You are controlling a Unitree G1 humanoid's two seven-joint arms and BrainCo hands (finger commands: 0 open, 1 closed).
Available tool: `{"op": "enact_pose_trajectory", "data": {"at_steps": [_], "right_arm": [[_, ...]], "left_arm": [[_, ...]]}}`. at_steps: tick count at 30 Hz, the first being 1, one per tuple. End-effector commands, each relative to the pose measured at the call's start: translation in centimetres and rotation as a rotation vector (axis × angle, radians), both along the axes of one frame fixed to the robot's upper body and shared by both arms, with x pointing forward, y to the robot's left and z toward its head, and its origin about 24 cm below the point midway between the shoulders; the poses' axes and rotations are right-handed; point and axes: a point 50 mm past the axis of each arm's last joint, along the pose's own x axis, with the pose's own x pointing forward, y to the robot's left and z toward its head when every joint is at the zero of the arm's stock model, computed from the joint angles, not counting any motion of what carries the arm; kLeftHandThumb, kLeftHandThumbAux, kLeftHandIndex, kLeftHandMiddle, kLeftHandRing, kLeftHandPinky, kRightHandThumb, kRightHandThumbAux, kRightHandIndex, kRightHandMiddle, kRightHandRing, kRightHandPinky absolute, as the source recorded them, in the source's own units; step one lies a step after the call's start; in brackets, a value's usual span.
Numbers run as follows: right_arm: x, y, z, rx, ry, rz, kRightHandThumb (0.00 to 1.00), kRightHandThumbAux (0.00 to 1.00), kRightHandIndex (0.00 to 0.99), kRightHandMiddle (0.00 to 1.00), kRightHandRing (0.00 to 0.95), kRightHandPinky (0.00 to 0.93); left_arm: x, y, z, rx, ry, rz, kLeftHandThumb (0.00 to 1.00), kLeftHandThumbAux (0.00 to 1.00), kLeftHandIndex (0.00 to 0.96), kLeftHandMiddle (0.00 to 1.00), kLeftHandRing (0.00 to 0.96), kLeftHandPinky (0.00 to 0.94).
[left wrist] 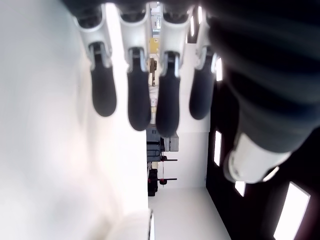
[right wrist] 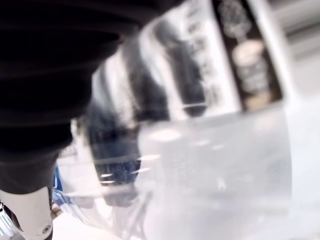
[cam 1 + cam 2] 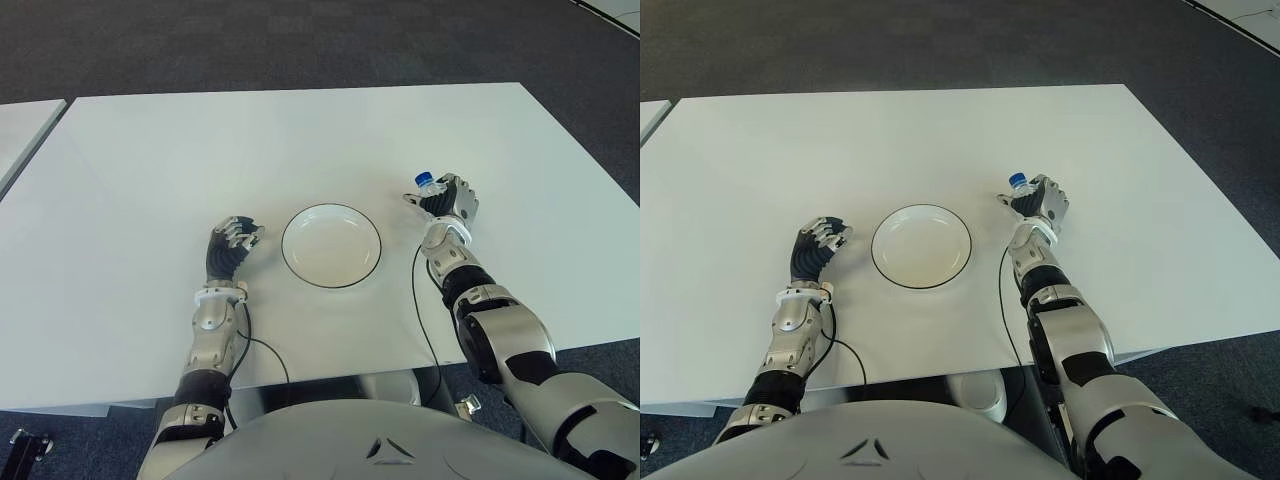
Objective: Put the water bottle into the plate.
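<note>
White rectangular table (image 3: 300,140), dark carpet floor (image 3: 300,40) beyond; second white tabletop edge (image 3: 25,125) at robot's left.
White round plate w/ dark rim (image 3: 331,245) near table's front edge, empty.
Left hand (image 3: 230,248) just left of plate, fingers curled, holding nothing.
Right hand (image 3: 448,203) right of plate, fingers clamped on clear plastic water bottle w/ blue cap (image 3: 427,185); bottle prob. upright, base hidden.
Risk: bottle may tip on curved plate on release, or clip rim and shove plate.
</note>
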Motion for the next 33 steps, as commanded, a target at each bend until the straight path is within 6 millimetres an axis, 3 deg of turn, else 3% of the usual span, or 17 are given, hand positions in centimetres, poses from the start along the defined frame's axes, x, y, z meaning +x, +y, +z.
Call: {"op": "enact_pose_trajectory", "data": {"at_steps": [1,6,12,19,24,33], "right_arm": [[-3.0,0.7,-3.5,0.088,0.065,-0.013,0.698,0.727,0.438,0.835,0.839,0.848],[-2.4,1.1,-2.3,0.099,-0.029,0.007,0.700,0.726,0.439,0.845,0.850,0.857],[-1.7,2.1,1.0,0.099,-0.252,0.091,0.701,0.725,0.439,0.860,0.863,0.867],[-1.5,2.5,3.1,0.083,-0.368,0.147,0.701,0.726,0.439,0.867,0.872,0.870],[-1.1,3.6,5.6,0.089,-0.457,0.188,0.701,0.728,0.438,0.876,0.877,0.875],[-2.0,5.7,7.7,0.080,-0.552,0.330,0.699,0.729,0.437,0.889,0.889,0.875]], "left_arm": [[-1.6,0.1,-2.2,-0.032,0.145,0.023,0.707,0.717,0.432,0.491,0.457,0.445],[-1.6,0.0,-2.2,-0.035,0.137,0.022,0.706,0.717,0.432,0.494,0.459,0.449],[-1.5,0.0,-2.1,-0.023,0.129,0.013,0.707,0.716,0.432,0.501,0.468,0.455],[-1.5,-0.1,-2.2,-0.028,0.134,0.022,0.707,0.716,0.432,0.499,0.468,0.452],[-1.5,-0.1,-2.2,-0.019,0.134,0.022,0.708,0.716,0.432,0.507,0.476,0.461],[-1.5,-0.2,-2.3,-0.036,0.141,0.029,0.707,0.715,0.432,0.509,0.480,0.460]]}}
